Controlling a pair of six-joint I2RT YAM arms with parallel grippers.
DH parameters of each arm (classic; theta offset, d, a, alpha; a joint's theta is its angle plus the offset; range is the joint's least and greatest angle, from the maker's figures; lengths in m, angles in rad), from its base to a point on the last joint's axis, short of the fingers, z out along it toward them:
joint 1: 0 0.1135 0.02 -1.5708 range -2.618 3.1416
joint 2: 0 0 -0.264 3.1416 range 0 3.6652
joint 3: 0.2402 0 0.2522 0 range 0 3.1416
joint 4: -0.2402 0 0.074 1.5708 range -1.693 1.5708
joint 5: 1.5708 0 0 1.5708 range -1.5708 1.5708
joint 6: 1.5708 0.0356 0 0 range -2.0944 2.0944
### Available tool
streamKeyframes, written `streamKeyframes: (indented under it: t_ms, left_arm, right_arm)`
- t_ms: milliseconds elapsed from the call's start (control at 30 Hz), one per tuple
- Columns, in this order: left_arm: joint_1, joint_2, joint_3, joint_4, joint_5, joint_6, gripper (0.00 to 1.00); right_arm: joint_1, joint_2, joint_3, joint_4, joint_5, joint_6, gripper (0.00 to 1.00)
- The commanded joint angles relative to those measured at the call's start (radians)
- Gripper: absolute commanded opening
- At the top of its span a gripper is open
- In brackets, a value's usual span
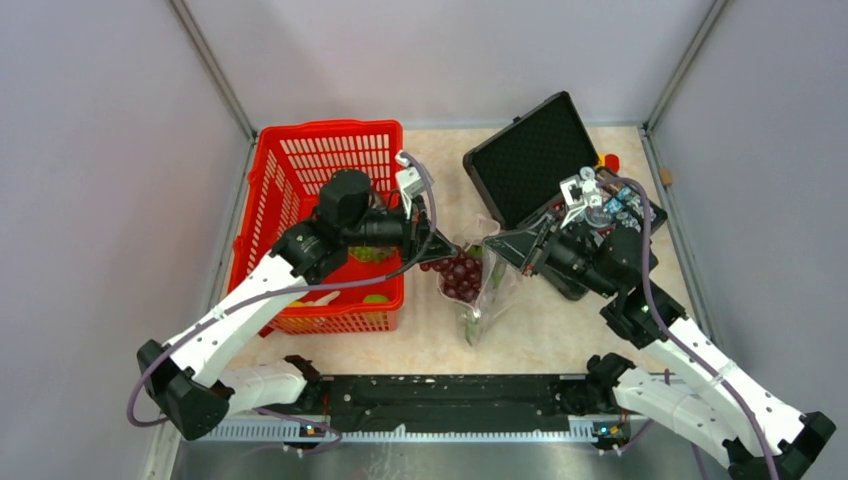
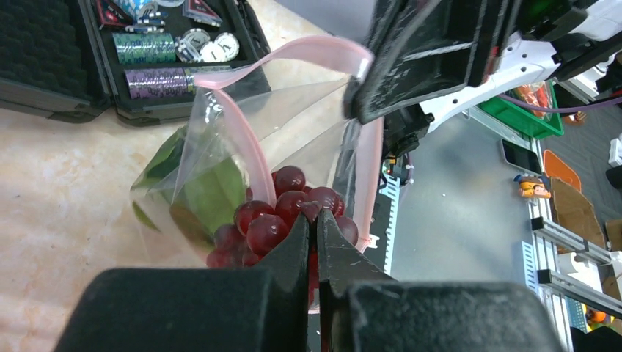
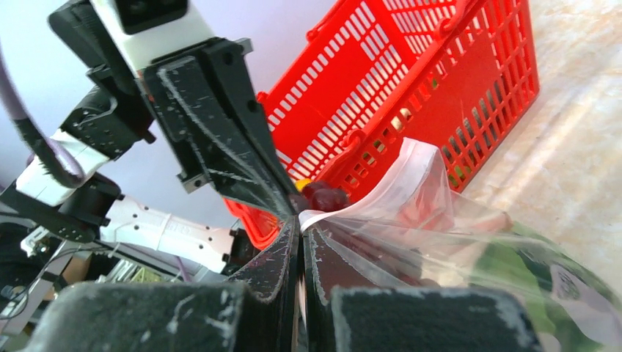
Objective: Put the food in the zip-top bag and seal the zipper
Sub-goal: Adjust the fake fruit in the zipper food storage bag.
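Note:
The clear zip-top bag (image 1: 492, 298) hangs open between my two grippers, mid-table. My right gripper (image 1: 487, 243) is shut on the bag's pink zipper strip (image 3: 367, 202) and holds that edge up; in the left wrist view it grips the far rim. My left gripper (image 1: 437, 252) is shut on the stem of the dark purple grapes (image 1: 460, 276) and holds the bunch at the bag's mouth, up against the pink zipper (image 2: 249, 150). The grapes (image 2: 268, 227) hang just past my left fingertips. Long green leaves (image 2: 209, 192) lie inside the bag.
A red basket (image 1: 330, 130) stands at the left with small green foods (image 1: 375, 298) in it, under my left arm. A black foam-lined case (image 1: 525, 150) lies open at the back right, with stacks of poker chips (image 2: 158, 55) in it. Grey walls close the sides.

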Motion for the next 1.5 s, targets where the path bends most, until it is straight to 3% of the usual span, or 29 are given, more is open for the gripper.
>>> streamKeyframes:
  t_ms: [0, 300, 533, 733, 867, 1100, 1300, 1467]
  left_arm:
    - [-0.02, -0.048, 0.078, 0.07, 0.019, -0.006, 0.0]
    - [-0.12, -0.012, 0.125, 0.095, -0.06, 0.047, 0.0]
    - [-0.201, 0.021, 0.096, 0.165, -0.11, 0.112, 0.0]
    - [-0.209, 0.036, 0.047, 0.155, -0.43, 0.093, 0.0]
    - [-0.209, 0.052, 0.023, 0.188, -0.513, 0.063, 0.0]
    - [-0.23, 0.115, 0.074, 0.201, -0.505, 0.036, 0.0]
    - [-0.292, 0.143, 0.086, 0.177, -0.412, 0.027, 0.0]
    - [-0.312, 0.093, -0.007, 0.281, -0.376, -0.037, 0.0]
  right_arm:
    - [-0.002, -0.014, -0.011, 0.097, 0.06, 0.03, 0.0]
    - [-0.002, 0.043, -0.061, 0.171, 0.055, 0.121, 0.0]
    - [-0.001, -0.048, -0.178, 0.294, 0.16, 0.217, 0.0]
    - [-0.002, -0.108, -0.179, 0.272, 0.12, 0.217, 0.0]
    - [-0.002, -0.122, -0.177, 0.273, 0.062, 0.229, 0.0]
    - [-0.002, -0.092, -0.163, 0.307, -0.05, 0.265, 0.0]
    - [-0.002, -0.133, -0.165, 0.309, 0.044, 0.248, 0.0]
    - [-0.002, -0.164, -0.15, 0.228, 0.188, 0.24, 0.0]
